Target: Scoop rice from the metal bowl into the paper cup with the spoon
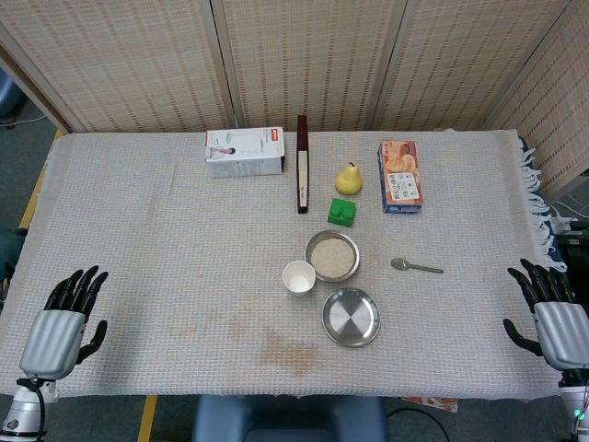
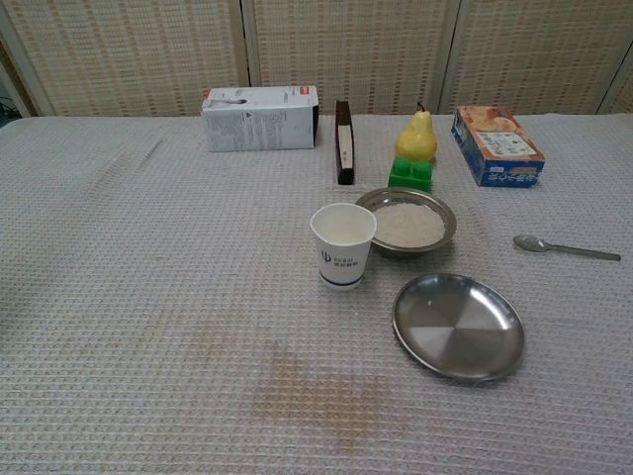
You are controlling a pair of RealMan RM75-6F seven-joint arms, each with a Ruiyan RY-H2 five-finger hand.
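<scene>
A table covered in a pale grey waffle-weave cloth (image 1: 166, 239) stands before tall woven-reed screens (image 1: 304, 55); a faint brownish stain (image 2: 297, 381) marks the cloth near the front edge.

The small metal spoon (image 1: 415, 267) lies flat on the cloth, right of centre, well apart from both hands. Its long axis runs left to right, with the bowl end pointing left toward the round metal bowl of white rice (image 1: 332, 255) and the handle pointing right. The white paper cup (image 1: 299, 277) stands upright just beside the bowl, on its near left. An empty round steel plate (image 1: 351, 317) lies nearer still.

Along the far side sit a white carton (image 1: 244, 152), a dark narrow box (image 1: 302, 175), a yellow pear (image 1: 348, 179), a green toy brick (image 1: 342, 212) and an orange-and-blue box (image 1: 400, 176).

The left hand (image 1: 64, 318) rests at the near left corner, fingers spread, holding nothing. The right hand (image 1: 552, 318) rests at the near right corner, likewise spread and empty.
</scene>
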